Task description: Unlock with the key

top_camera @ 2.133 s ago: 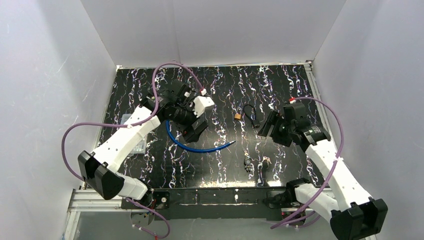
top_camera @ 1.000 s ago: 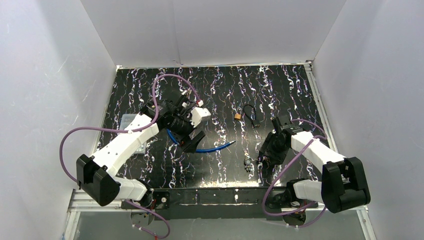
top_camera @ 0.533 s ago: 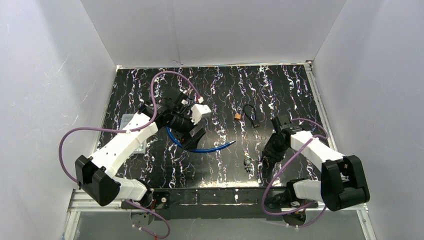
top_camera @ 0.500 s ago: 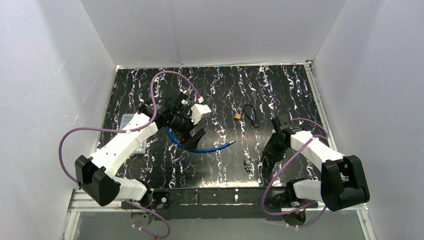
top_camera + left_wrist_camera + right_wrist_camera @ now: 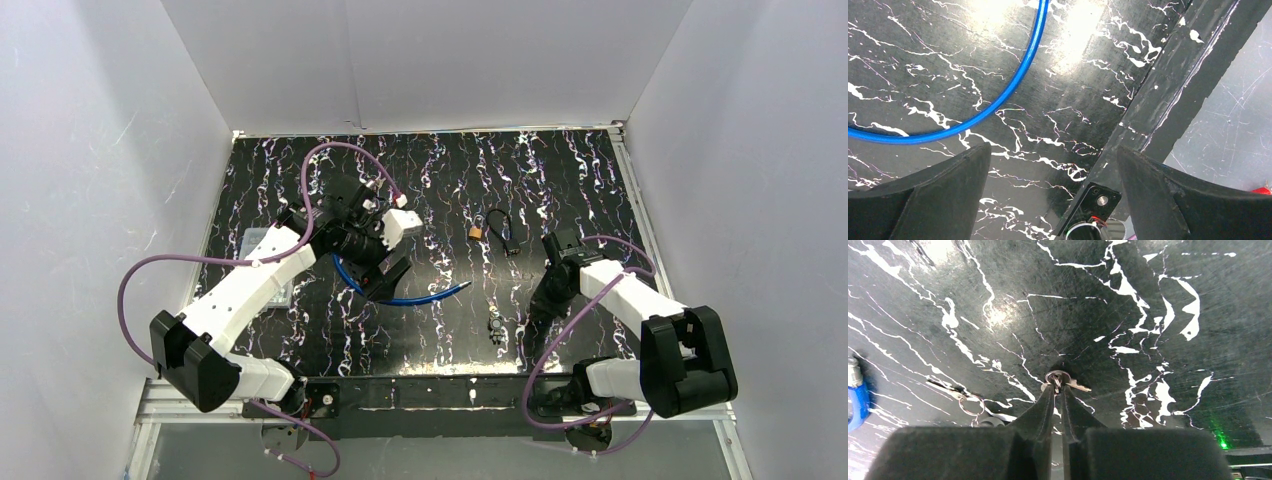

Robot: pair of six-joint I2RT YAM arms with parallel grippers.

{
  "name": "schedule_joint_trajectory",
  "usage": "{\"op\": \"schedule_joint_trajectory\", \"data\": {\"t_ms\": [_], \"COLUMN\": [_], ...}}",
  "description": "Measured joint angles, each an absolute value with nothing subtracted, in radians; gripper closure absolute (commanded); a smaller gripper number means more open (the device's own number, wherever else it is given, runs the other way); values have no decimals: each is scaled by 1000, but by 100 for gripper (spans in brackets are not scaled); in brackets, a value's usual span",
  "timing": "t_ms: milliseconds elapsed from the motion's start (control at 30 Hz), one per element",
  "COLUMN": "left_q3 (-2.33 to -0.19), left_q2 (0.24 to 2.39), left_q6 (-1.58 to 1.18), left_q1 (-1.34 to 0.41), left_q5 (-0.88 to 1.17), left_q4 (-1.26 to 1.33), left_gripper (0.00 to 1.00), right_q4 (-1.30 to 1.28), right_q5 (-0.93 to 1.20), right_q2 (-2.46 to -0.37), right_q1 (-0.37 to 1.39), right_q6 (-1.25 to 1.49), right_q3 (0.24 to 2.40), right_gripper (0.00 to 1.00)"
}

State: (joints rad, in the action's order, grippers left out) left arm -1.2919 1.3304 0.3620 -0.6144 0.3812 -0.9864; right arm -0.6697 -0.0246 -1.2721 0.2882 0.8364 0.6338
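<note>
A small brass padlock [image 5: 477,232] lies at the middle back of the black marbled table, with a black loop [image 5: 503,232] beside it. In the right wrist view my right gripper [image 5: 1058,386] is shut on the key [image 5: 1077,386] at its ring, down at the table surface. A second ring [image 5: 971,404] with another key lies to its left. In the top view the key bunch [image 5: 495,326] lies near the front edge, with my right gripper [image 5: 515,322] at it. My left gripper [image 5: 386,274] is open and empty above a blue cable [image 5: 425,298], far from the padlock.
The blue cable [image 5: 1013,85] curves across the table under the left gripper. A clear plastic box [image 5: 258,243] sits at the left, partly under the left arm. The black front rail [image 5: 440,390] and white walls bound the table.
</note>
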Motion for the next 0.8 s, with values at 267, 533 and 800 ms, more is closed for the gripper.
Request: {"op": "schedule_joint_trajectory", "data": {"t_ms": [267, 533, 800], "left_q3": [-1299, -1313, -1108], "left_q2": [1330, 1317, 1200], "left_q6": [366, 377, 276], "left_q1": [-614, -614, -614], "left_q5": [388, 478, 714], "left_q4": [-999, -959, -628], "left_gripper": [7, 7, 6], "right_q4": [-672, -681, -710], "right_q5": [-23, 19, 126], "right_q2": [-1269, -1156, -1028], "right_q1": [288, 288, 353], "right_q6": [832, 779, 727], "right_q3": [641, 675, 802], "right_gripper": [99, 99, 99]}}
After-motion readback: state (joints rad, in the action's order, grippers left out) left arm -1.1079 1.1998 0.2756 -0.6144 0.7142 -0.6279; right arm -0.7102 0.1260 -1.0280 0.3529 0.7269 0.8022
